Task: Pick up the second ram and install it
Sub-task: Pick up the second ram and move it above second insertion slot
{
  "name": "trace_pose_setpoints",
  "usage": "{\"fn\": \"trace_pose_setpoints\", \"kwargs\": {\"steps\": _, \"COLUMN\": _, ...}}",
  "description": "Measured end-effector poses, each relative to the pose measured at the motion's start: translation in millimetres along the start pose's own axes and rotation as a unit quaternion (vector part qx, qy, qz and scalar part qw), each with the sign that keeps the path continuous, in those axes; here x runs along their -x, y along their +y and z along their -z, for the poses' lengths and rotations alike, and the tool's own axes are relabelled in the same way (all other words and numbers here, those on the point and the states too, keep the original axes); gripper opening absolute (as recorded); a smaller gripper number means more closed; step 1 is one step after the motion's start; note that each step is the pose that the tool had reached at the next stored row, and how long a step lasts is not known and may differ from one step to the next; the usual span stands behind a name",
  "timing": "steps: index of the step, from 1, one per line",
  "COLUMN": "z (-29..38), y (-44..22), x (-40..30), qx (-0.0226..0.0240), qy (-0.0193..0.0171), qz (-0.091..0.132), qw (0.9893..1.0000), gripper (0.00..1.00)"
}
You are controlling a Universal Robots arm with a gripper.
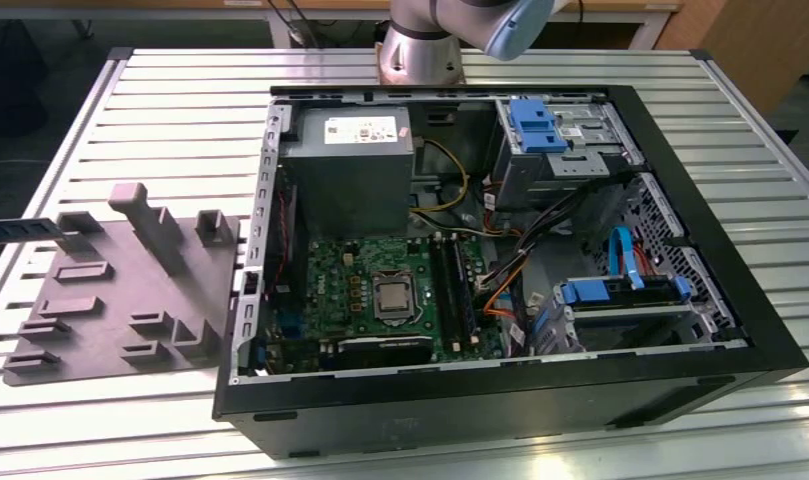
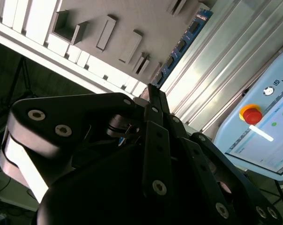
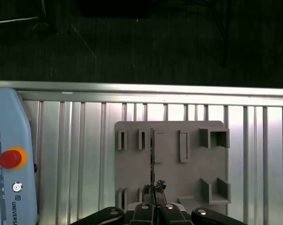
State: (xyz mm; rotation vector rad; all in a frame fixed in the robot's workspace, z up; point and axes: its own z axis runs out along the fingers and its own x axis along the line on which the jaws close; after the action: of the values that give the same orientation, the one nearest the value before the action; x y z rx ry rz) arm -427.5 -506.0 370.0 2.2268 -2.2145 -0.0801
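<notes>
Grips the second ram [image 2: 181,46] at one end with the claw [image 2: 151,92], pinched almost closed onto the thin board. Holds it edge-on over the grey fixture plate [image 3: 188,173], at nine o'clock of the open computer case [image 1: 511,400] on the slatted surface [image 1: 177,90] in the exterior view.

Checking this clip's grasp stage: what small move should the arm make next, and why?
Probably a short lift: the gripper is shut on the second ram, whose free end lies close beside an upright block on the grey tray.
</notes>
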Motion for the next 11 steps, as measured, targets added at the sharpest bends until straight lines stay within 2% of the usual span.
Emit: {"fn": "trace_pose_setpoints", "kwargs": {"steps": 11, "z": 9.1, "y": 0.7, "x": 0.9, "qx": 0.0000, "qy": -0.0001, "qz": 0.000, "qw": 1.0000, "gripper": 0.11}}
